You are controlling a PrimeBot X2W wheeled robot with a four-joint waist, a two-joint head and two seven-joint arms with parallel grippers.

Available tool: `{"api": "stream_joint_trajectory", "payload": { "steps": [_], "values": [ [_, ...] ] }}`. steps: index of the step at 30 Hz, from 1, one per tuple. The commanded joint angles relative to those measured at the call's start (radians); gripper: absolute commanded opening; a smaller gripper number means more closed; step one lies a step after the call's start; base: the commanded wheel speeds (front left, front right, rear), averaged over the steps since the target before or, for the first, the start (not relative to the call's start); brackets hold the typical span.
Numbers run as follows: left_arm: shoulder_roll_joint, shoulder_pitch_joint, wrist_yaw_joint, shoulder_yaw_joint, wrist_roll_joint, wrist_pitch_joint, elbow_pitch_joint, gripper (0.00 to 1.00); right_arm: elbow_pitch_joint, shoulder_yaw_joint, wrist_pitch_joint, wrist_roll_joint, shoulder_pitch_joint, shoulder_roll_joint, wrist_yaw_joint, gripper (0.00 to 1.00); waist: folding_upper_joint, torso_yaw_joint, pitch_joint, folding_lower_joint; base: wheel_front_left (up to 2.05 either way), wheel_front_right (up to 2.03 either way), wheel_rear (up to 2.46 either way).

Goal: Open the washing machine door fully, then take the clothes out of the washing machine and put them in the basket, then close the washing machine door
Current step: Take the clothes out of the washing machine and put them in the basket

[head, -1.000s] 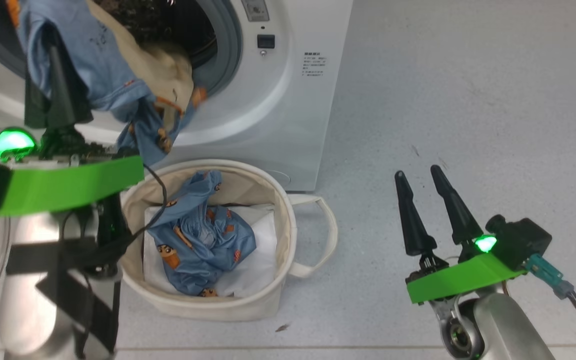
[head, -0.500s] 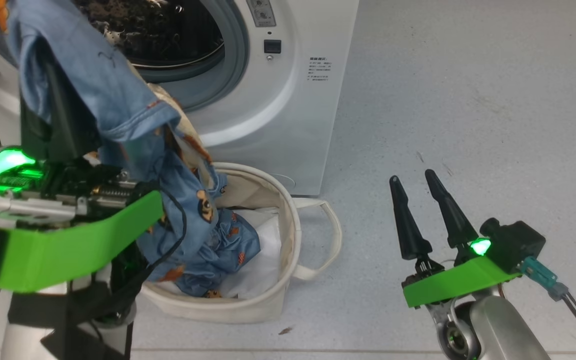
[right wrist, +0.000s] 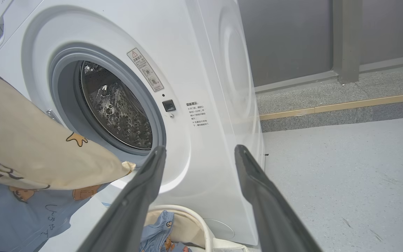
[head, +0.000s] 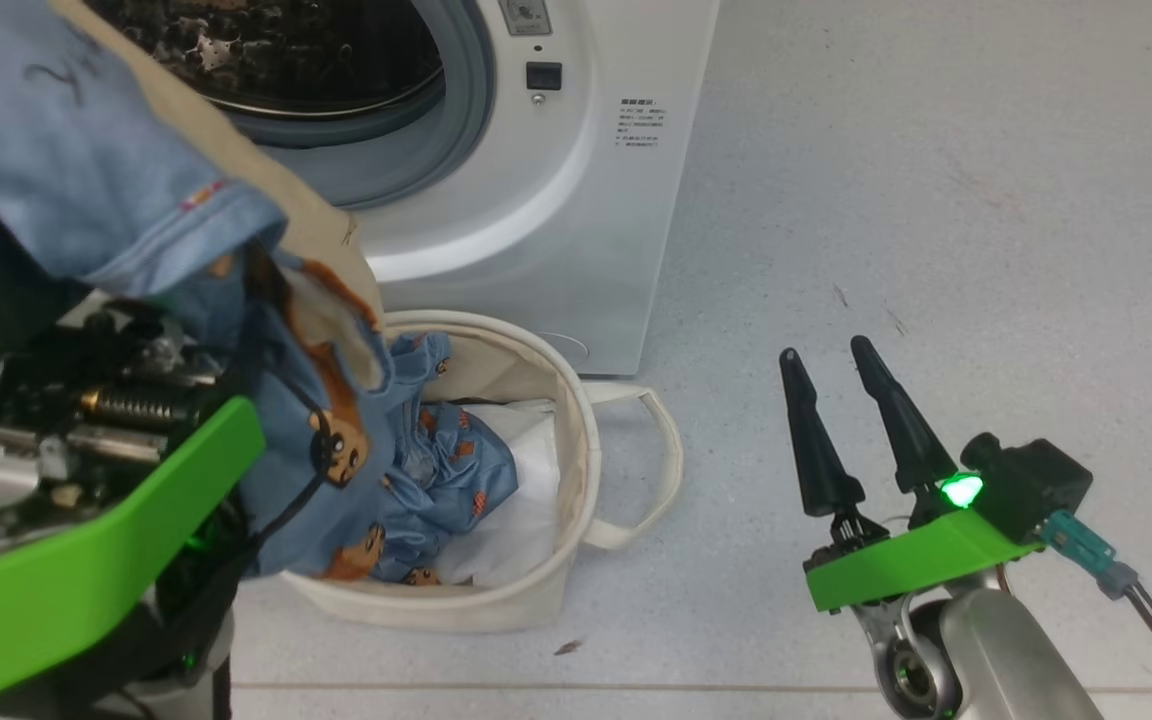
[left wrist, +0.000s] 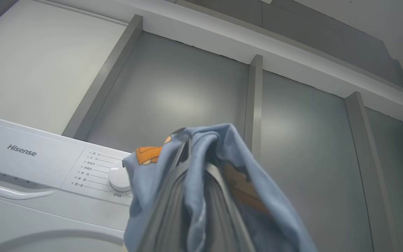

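My left gripper (left wrist: 187, 147) is shut on the clothes (left wrist: 222, 157), a light-blue garment with orange prints draped over its fingers. In the head view this bundle (head: 116, 180), blue with a cream piece, hangs at the left, in front of the washing machine (head: 556, 230), and trails down over the basket (head: 576, 430). Another blue printed garment (head: 446, 470) lies in the basket. The drum (head: 286, 50) stands open and looks bare inside. My right gripper (head: 822, 349) is open and holds nothing, low at the right above the floor. The washing machine door is out of view.
A plain white sheet (head: 526, 510) lines the basket's bottom. The basket stands against the machine's front, one loop handle (head: 656, 470) sticking out to the right. Grey floor (head: 936, 200) spreads to the right of the machine. A grey panelled wall (left wrist: 310, 140) rises behind it.
My left gripper has pulled the clothes clear of the drum mouth, toward the camera and over the basket. The right gripper has stayed where it was.
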Motion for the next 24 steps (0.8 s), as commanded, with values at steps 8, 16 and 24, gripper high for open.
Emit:
{"api": "stream_joint_trajectory", "payload": {
  "steps": [8,16,24],
  "values": [
    [0.010,-0.010,-0.014,0.007,0.026,-0.003,0.068,0.00,-0.032,0.015,-0.005,0.008,-0.024,0.005,0.001,1.00,-0.0001,-0.010,0.013,0.0001,0.00,0.00,0.00],
    [0.010,-0.013,-0.029,0.015,0.046,-0.003,0.213,0.00,-0.041,0.011,-0.005,0.013,-0.033,0.005,0.001,1.00,-0.0001,-0.026,0.049,0.0001,0.00,0.00,0.00],
    [0.023,0.001,-0.052,0.041,0.100,-0.003,0.417,0.00,-0.054,0.013,-0.005,0.021,-0.051,0.005,0.001,1.00,-0.0001,-0.040,0.106,0.0001,0.00,0.00,0.00]
  ]
}}
